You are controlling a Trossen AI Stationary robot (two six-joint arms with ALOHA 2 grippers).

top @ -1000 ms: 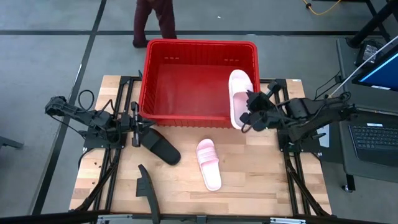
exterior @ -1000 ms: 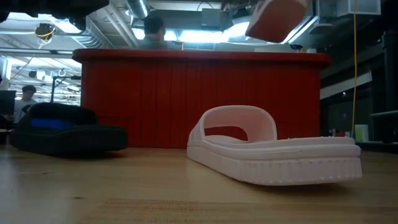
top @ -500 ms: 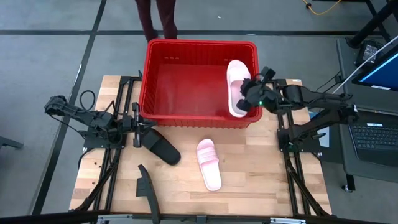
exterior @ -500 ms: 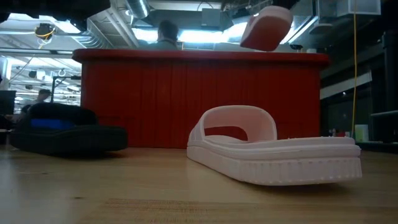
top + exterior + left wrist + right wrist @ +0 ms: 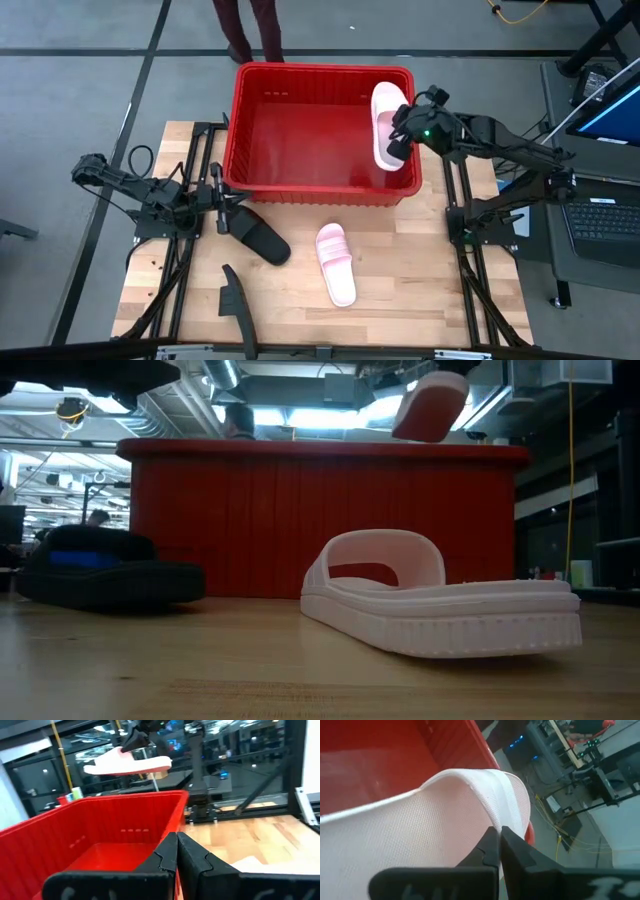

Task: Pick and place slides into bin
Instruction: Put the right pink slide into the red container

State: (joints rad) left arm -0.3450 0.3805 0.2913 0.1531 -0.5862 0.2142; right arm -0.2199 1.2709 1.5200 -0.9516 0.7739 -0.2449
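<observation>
The red bin (image 5: 250, 130) stands at the table's far middle. My right gripper (image 5: 400, 135) is shut on a light pink slide (image 5: 385, 122), held above the bin's right wall; the left wrist view shows this slide (image 5: 127, 764) above the rim. A second pink slide (image 5: 336, 263) lies sole-down on the table in front of the bin. A black slide (image 5: 258, 235) lies on the table by the bin's near left corner. My left gripper (image 5: 218, 195) waits shut just left of it, touching nothing. My right gripper pinches the pink slide's wide strap (image 5: 485, 807) between its two shut fingers. The fingers come slanting down from the table's right side. The slide is lifted clear of the bin and the table, tilted, its length running far to near along the right wall.
A dark curved piece (image 5: 234, 303) lies near the table's near left edge. A person's legs (image 5: 250, 25) show beyond the bin's far wall. A laptop (image 5: 605, 215) sits off the table's right side. Bare wood lies at the table's near right.
My right gripper has swung from the bin's near right corner toward the table's far edge and a little up, carrying the pink slide. The slide now hangs higher and farther back over the right wall. The person behind the bin has shifted.
</observation>
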